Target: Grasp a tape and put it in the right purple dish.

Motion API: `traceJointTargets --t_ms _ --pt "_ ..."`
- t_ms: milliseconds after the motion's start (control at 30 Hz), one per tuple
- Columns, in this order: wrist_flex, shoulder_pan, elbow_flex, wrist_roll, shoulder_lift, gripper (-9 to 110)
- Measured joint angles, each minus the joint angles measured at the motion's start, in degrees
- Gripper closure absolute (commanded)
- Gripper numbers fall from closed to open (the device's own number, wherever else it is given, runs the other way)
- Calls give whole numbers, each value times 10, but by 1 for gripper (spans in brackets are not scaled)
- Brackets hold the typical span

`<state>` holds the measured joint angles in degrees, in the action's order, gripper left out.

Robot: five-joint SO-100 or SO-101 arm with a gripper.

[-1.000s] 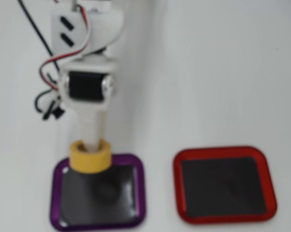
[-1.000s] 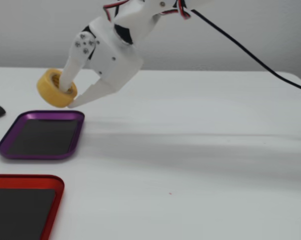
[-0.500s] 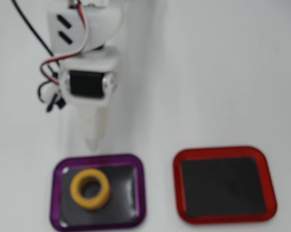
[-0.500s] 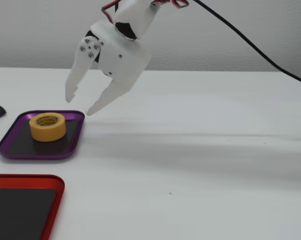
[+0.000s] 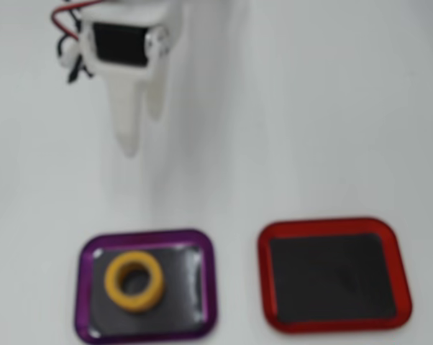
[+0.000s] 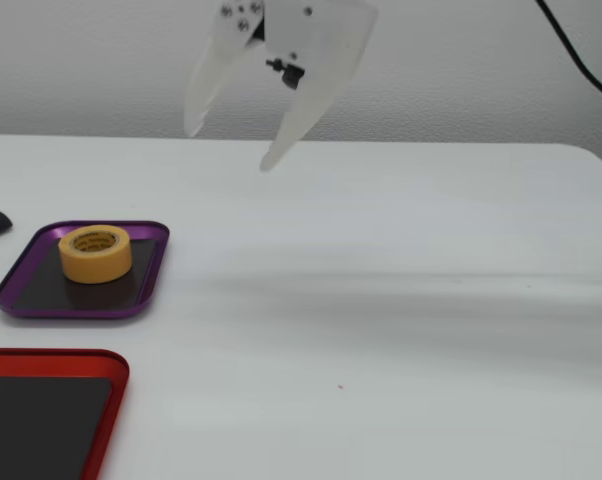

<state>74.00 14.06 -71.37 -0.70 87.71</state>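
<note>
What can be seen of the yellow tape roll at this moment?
The tape is a small roll of yellow masking tape with a tan printed core, best seen in the fixed view. It lies flat, hole facing up, on the dark inner mat of the purple dish, left of centre in the overhead view and clear of the rim. Nothing else touches it: the gripper hangs open well above the table, away from the dish.
</note>
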Motion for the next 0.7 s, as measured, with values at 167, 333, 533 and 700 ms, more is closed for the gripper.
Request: traceJointTargets --t_ms 167,333,533,700 --pt "74 -29 -40 0 134 80" --pt "98 -49 -155 0 288 80" --pt "73 -48 -384 0 495 80" --pt "22 -57 -576 -4 677 80"
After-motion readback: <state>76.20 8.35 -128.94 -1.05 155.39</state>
